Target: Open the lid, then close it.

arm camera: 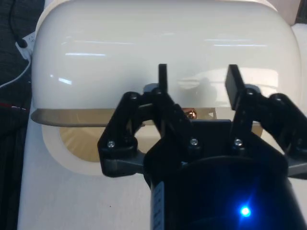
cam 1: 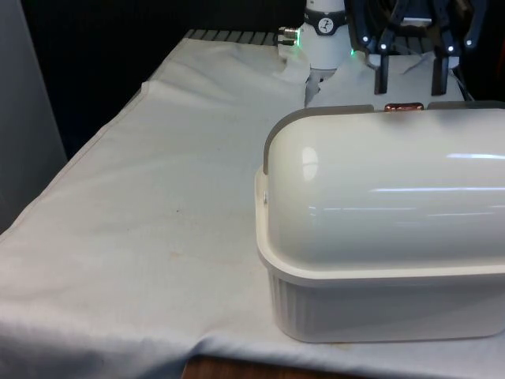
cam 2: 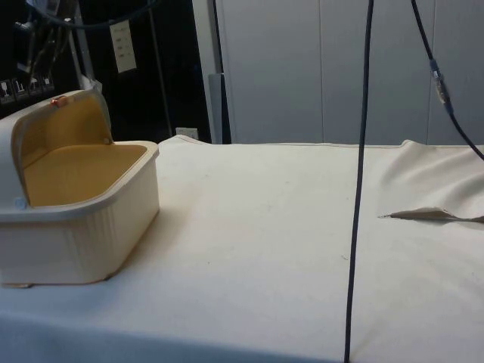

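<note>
Bread box [cam 1: 379, 237] sitting at desk [cam 1: 142, 237] edge, lid [cam 2: 64, 121] rolled open | we are hovering our gripper [cam 1: 410, 75], fingers spread and empty, above copper knob [cam 1: 403, 106] | risk: fingers slipping off, lid slamming.

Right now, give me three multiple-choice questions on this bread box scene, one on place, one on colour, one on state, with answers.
1. Where does the cream plastic bread box stand in the front view?
A. on the front view's right
B. on the front view's left
C. at the far end, against the curtains

2. What colour is the small knob on the rolled lid?
A. blue
B. copper
C. green

3. How does the lid stand?
A. fully shut
B. rolled back, box open
C. lying on the cloth

Answers: 1 A, the box sits at that edge. 2 B, it glints reddish copper below the black gripper. 3 B, the side view shows the tan inside uncovered.
</note>
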`<action>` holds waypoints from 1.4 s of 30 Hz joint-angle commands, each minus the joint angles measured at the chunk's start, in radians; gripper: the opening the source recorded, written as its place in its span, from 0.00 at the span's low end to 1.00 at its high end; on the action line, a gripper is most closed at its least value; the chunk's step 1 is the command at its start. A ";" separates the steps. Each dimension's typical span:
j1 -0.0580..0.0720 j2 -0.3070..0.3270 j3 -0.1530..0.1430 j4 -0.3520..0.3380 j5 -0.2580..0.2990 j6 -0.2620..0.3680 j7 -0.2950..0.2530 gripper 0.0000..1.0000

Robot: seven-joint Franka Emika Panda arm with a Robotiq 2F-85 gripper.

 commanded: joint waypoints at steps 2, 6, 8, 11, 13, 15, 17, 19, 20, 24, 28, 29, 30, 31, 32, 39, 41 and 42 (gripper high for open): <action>0.000 0.001 0.000 0.000 0.001 0.000 0.000 0.53; -0.005 0.004 0.008 0.003 0.014 0.008 -0.009 0.38; -0.005 0.004 0.009 0.003 0.014 0.008 -0.009 0.28; -0.005 0.005 0.007 0.004 0.013 0.008 -0.008 0.07; -0.004 0.005 0.007 0.004 0.012 0.007 -0.007 0.03; -0.003 0.005 0.006 0.004 0.011 0.005 -0.006 0.00; -0.002 0.005 0.004 0.003 0.009 0.004 -0.004 0.00; 0.001 0.005 0.004 0.002 0.007 0.003 -0.002 0.00; 0.004 0.005 0.004 0.000 0.006 0.003 0.000 0.00; 0.008 0.001 0.005 -0.005 0.004 0.002 0.002 0.00; 0.013 -0.003 0.007 -0.010 0.003 0.001 0.002 0.00; 0.014 -0.004 0.008 -0.013 0.003 0.001 0.001 0.00; 0.013 0.003 0.007 -0.003 0.003 -0.002 0.001 0.00; 0.015 -0.003 0.009 -0.014 0.004 0.001 0.001 0.00; 0.015 -0.003 0.010 -0.015 0.004 0.001 0.001 0.00; 0.013 -0.001 0.018 -0.027 0.009 0.000 -0.005 0.00; 0.012 -0.001 0.019 -0.031 0.010 -0.001 -0.007 0.00; 0.012 -0.002 0.020 -0.034 0.010 -0.001 -0.008 0.00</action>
